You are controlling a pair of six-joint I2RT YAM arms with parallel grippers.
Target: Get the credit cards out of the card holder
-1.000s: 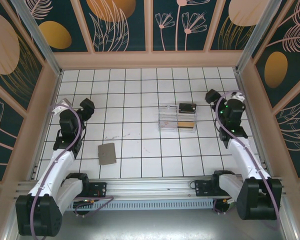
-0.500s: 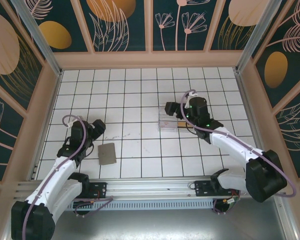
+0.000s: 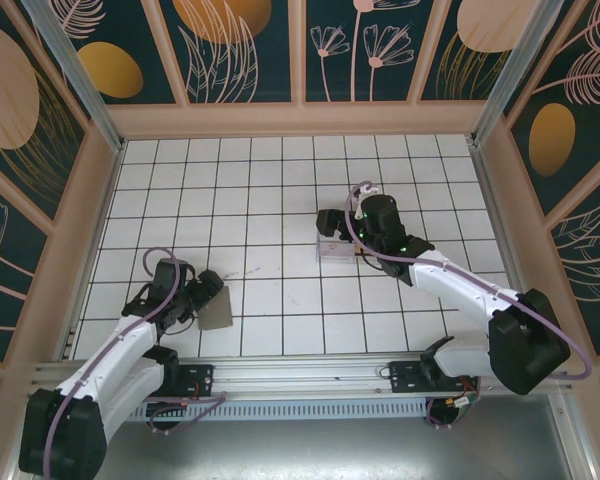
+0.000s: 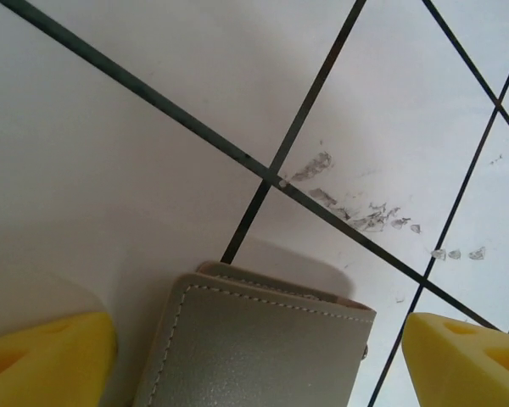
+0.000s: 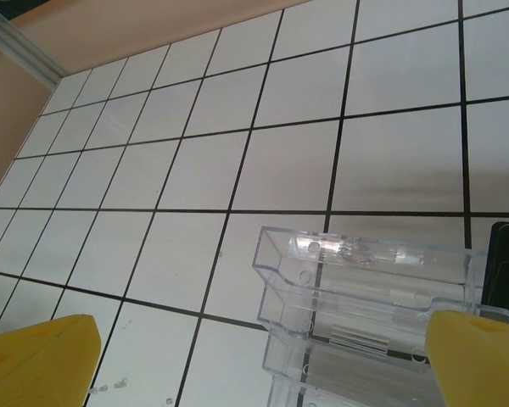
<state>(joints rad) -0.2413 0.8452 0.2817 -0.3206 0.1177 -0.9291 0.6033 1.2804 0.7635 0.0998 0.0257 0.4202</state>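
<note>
While the left hand (image 3: 208, 287) hangs wide open and empty over the holder (image 3: 218, 312) — closed, flat on the table (image 3: 280, 180), one end between the yellow fingertips (image 4: 47, 365) — the right hand (image 3: 330, 222), spread just as wide and holding nothing, hovers at the clear tray (image 5: 365, 288), well apart from the holder.

Bright, even light falls from above on the white floor (image 3: 280, 180), and the top view is sharp, with only faint soft shadows under the arms and walls that splay outward at the edges. In the left wrist view the holder (image 4: 254, 348) casts a soft grey shadow on the tile beyond it, and the yellow fingertips (image 4: 42, 360) are blurred. In the right wrist view glare glints on the tray (image 5: 365, 254) rim, and its fingertips (image 5: 34, 360) are out of focus.
</note>
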